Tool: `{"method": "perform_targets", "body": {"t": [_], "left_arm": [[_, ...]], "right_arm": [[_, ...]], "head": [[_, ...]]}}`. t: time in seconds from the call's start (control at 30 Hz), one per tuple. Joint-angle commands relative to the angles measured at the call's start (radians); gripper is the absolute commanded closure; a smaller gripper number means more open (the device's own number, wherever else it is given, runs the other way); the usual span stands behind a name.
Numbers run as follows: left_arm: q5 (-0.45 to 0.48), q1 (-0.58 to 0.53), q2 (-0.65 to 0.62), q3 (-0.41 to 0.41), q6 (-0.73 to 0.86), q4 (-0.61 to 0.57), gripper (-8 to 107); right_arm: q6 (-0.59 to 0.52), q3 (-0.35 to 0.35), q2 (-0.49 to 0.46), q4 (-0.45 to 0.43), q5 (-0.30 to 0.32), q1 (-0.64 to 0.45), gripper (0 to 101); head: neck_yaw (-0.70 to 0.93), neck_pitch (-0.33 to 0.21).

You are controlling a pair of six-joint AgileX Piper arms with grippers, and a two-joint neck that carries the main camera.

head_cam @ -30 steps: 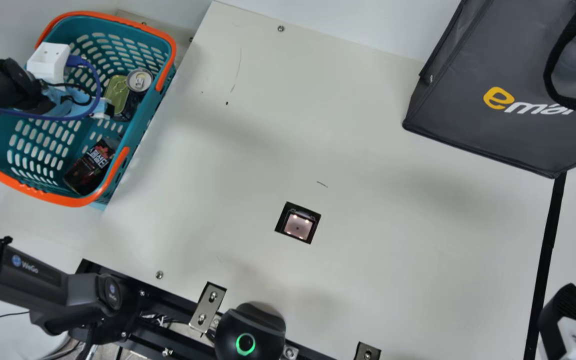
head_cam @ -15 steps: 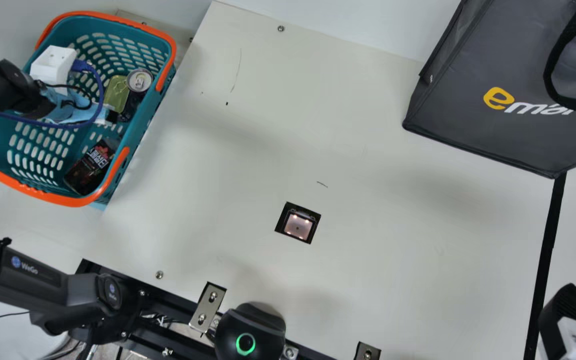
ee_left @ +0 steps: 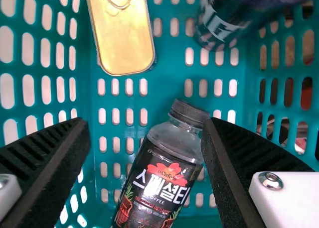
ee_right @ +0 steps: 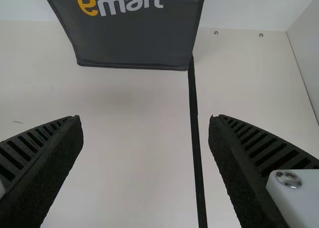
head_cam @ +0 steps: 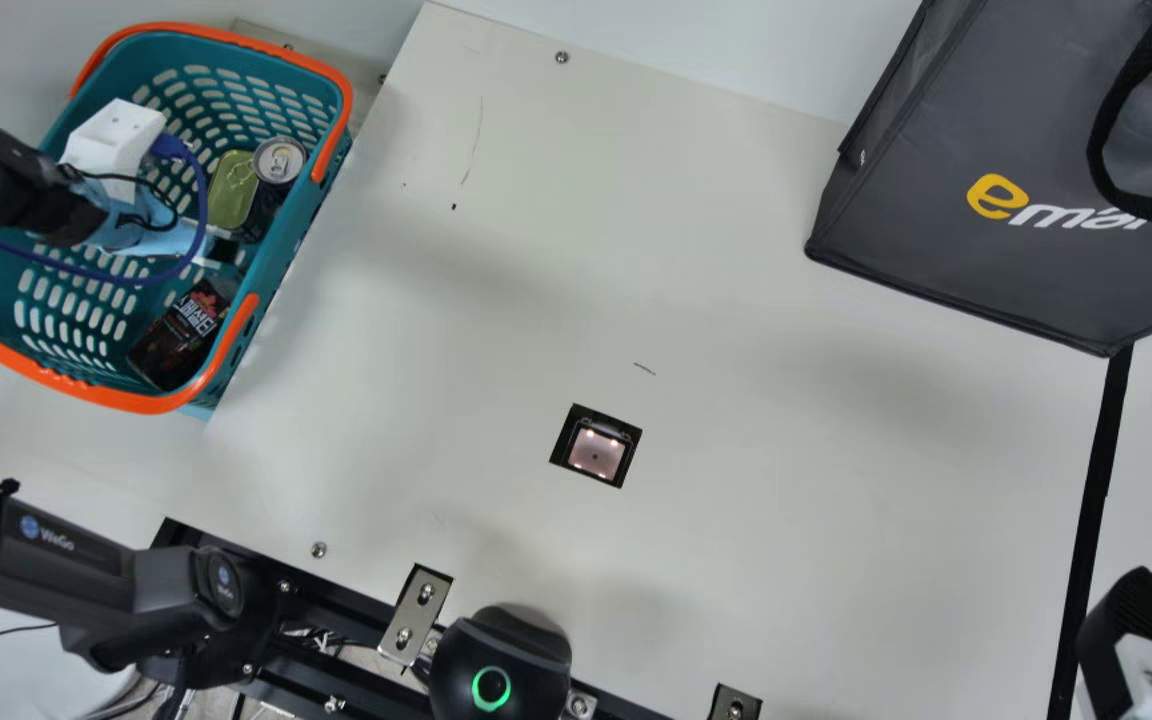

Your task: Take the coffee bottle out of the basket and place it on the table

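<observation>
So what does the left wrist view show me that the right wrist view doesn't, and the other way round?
Left wrist view alone: the teal basket with the coffee bottle, the gold ring-pull tin and a dark can inside.

Right wrist view alone: the dark grey shopping bag, the cream table and a black strip running along it.

Common to both: a black ribbed tool, open, the left tool in one and the right tool in the other.
</observation>
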Motion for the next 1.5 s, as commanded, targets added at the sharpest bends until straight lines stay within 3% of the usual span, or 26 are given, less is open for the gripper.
{"method": "perform_targets", "body": {"t": [0.0, 0.6, 1.47], "left_arm": [[0.001, 0.003, -0.002, 0.004, 0.043, -0.011, 9], [-0.043, 0.017, 0.006, 0.048, 0.276, -0.076, 9], [-0.104, -0.004, 0.026, 0.116, 0.410, -0.121, 9]], "right_arm": [[0.000, 0.000, 0.000, 0.000, 0.000, 0.000, 10], [0.000, 0.000, 0.000, 0.000, 0.000, 0.000, 10], [0.000, 0.000, 0.000, 0.000, 0.000, 0.000, 10]], "head": [[0.002, -0.026], [0.002, -0.026], [0.002, -0.026]]}}
